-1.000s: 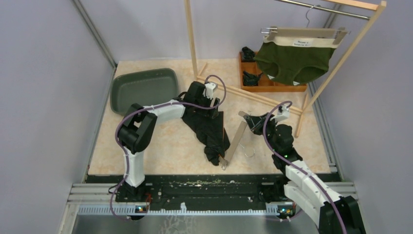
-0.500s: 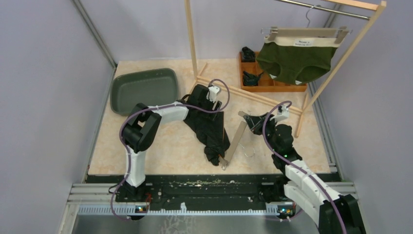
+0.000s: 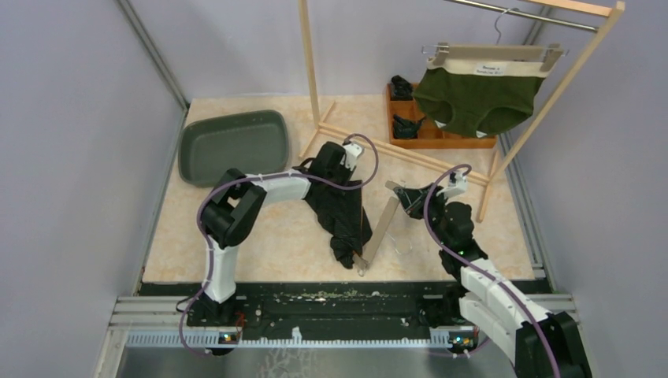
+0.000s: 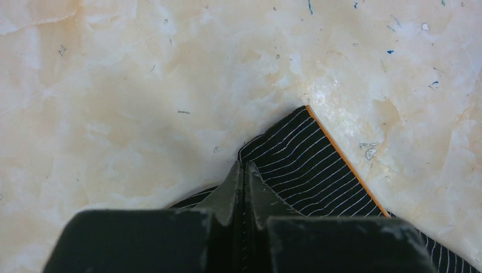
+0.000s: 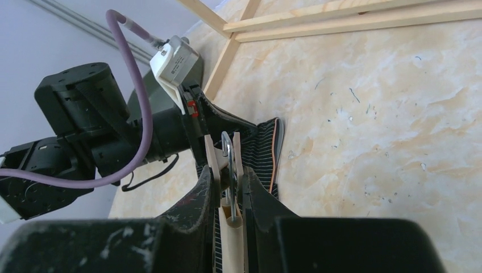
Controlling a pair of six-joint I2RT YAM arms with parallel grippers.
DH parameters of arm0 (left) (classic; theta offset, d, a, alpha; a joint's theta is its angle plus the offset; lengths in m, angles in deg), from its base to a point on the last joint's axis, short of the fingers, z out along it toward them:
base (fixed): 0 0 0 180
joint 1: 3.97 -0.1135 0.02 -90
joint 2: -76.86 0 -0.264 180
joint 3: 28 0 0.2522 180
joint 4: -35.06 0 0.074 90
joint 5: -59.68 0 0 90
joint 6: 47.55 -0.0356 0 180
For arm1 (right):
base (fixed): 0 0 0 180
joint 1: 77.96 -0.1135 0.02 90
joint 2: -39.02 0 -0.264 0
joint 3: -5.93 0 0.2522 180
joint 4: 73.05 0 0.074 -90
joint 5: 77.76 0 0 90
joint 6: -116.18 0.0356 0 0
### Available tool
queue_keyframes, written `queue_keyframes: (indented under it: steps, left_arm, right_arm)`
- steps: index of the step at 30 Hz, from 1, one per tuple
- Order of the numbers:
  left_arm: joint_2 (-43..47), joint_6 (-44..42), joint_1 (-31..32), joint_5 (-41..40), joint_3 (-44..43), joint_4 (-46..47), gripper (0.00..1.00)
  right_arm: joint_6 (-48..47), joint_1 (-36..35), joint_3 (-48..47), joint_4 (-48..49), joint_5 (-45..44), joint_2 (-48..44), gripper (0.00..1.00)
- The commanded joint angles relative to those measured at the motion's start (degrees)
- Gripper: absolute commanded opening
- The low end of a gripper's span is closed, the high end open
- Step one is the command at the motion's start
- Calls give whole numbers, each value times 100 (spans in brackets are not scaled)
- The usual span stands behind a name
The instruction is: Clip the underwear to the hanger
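Note:
The black pinstriped underwear [image 3: 343,214] with orange trim lies crumpled on the table's middle. At its far end, my left gripper [image 3: 340,172] points down onto it. The left wrist view shows that gripper [image 4: 244,166] shut on a fold of the underwear [image 4: 310,165] near its orange-edged corner. The pale wooden hanger [image 3: 384,224] slants from the underwear's near end up to my right gripper [image 3: 408,201]. Seen from the right wrist, that gripper [image 5: 225,170] is shut on the hanger [image 5: 232,227], its end clip between the jaws. Beyond lies the underwear [image 5: 267,148].
A grey tray [image 3: 232,146] sits at the back left. A wooden rack [image 3: 311,63] stands behind, with green underwear [image 3: 476,98] clipped to a hanger on its rail. An orange box [image 3: 429,134] holding dark clips is on the table under it.
My left gripper has lowered slightly over the underwear's far end and closed on the fabric. The right arm and hanger have stayed still.

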State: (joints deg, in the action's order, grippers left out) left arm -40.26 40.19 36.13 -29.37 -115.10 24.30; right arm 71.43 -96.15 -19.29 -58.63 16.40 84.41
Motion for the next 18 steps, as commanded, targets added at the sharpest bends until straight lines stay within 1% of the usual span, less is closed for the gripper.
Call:
queue_keyframes:
  steps: [1, 4, 10, 18]
  left_arm:
    - [42, -73, 116, -391, 186, 159, 0]
    - [314, -18, 114, -496, 250, 230, 0]
    - [983, 15, 112, -460, 268, 172, 0]
    - [1332, 83, 113, -221, 538, 297, 0]
  right_arm:
    - [-148, 5, 65, 279, -15, 11, 0]
    - [-153, 1, 65, 329, -16, 57, 0]
    - [-190, 13, -48, 412, 59, 281, 0]
    - [-445, 10, -366, 737, 473, 1065, 0]
